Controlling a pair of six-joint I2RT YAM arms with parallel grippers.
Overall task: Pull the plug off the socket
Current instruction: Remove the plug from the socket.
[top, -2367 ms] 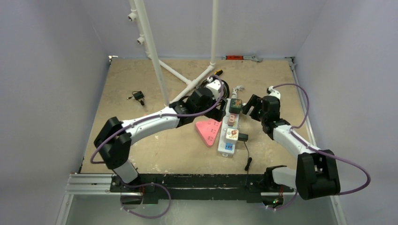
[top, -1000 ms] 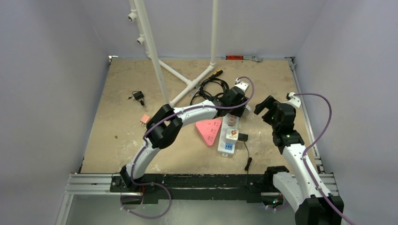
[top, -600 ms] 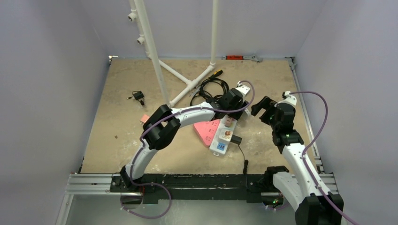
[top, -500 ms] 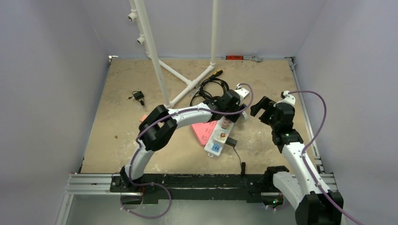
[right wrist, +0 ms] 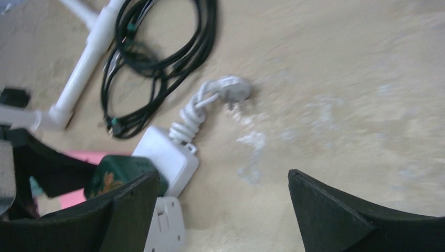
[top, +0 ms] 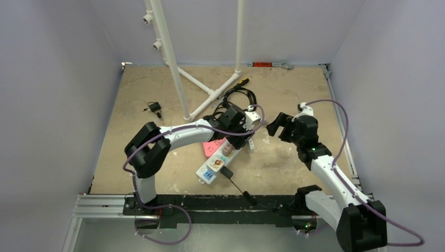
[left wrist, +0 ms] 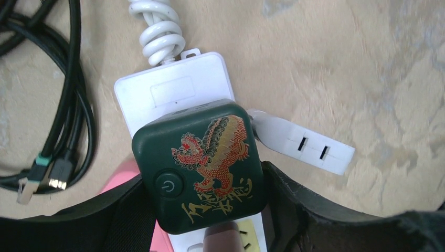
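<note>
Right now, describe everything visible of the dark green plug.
The dark green plug is a rounded, matte, plastic-looking cube, its top printed with a red-and-gold lion, gold lettering and a power button. It sits upright in the white power strip, at its coiled-cord end. The left end effector clamps its two sides with black fingers.

- Stood shut in on three sides by plain, pale lilac walls (top: 57, 105).
- Was floored with a sandy beige board (top: 141, 94), mottled and scuffed paler in patches toward the right.
- Carried a white pipe frame (top: 169, 58) at the back, with two uprights running out of view at the top and slanted feet lying on the board.
- Was edged along the near side by a silver and black rail (top: 99, 206).
- Was lit softly and evenly, with faint shadows.
</note>
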